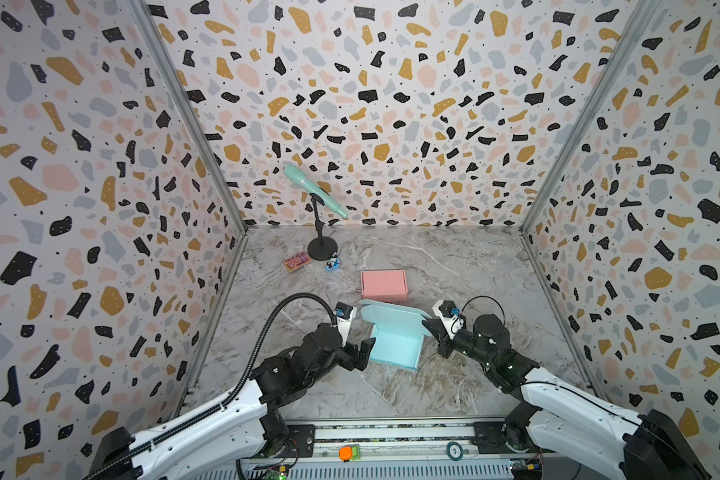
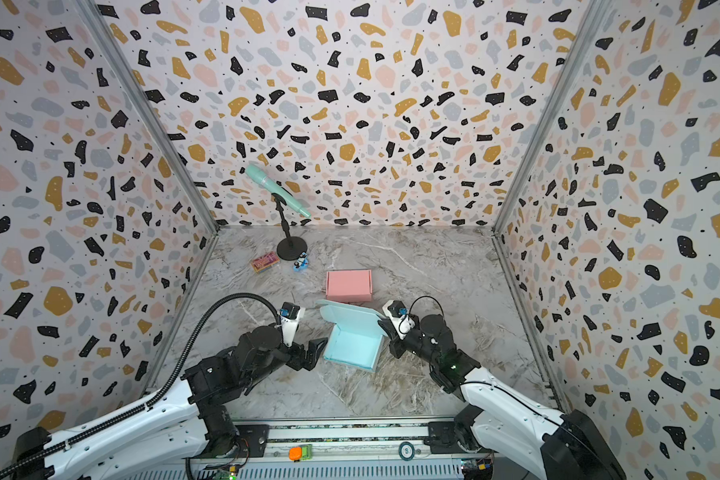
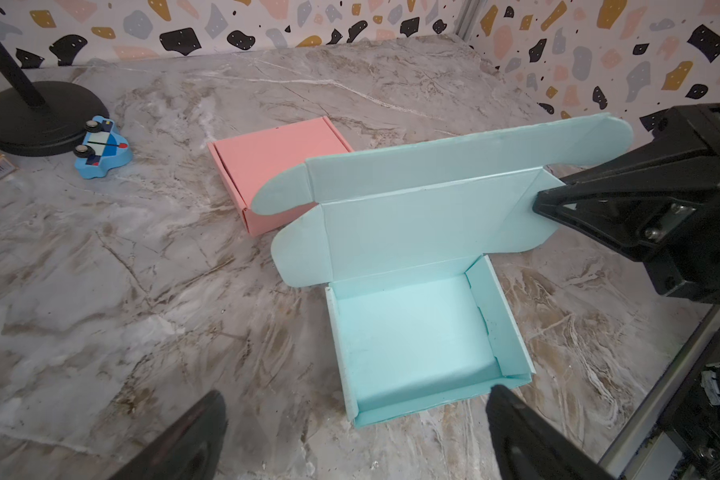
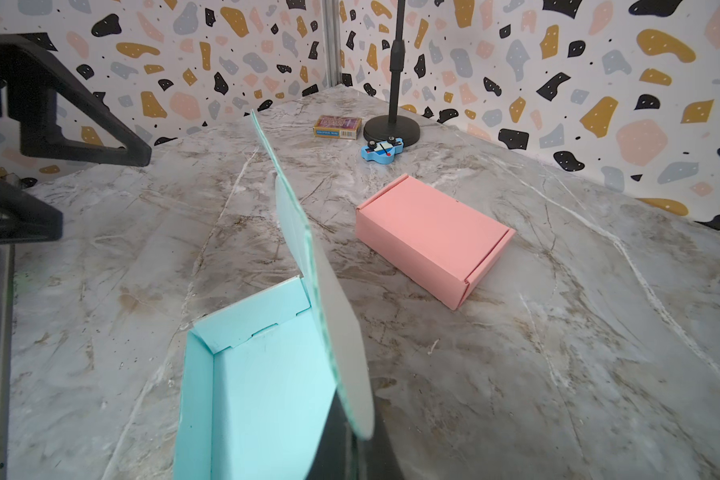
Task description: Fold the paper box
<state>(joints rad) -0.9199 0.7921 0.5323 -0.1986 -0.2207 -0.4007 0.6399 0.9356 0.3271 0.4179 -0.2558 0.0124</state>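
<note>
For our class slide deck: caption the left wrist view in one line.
Right gripper holds the lid of the open blue box raised; closed pink box beyond.

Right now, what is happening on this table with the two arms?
The robot is folding a light blue paper box, which stands open on the marble table. The right gripper is shut on the side flap of the lid and holds the lid upright. The left gripper is open beside the box and holds nothing. A closed pink box lies behind.

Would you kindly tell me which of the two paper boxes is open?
The light blue box, its lid raised; the pink box behind it is folded shut.
</note>
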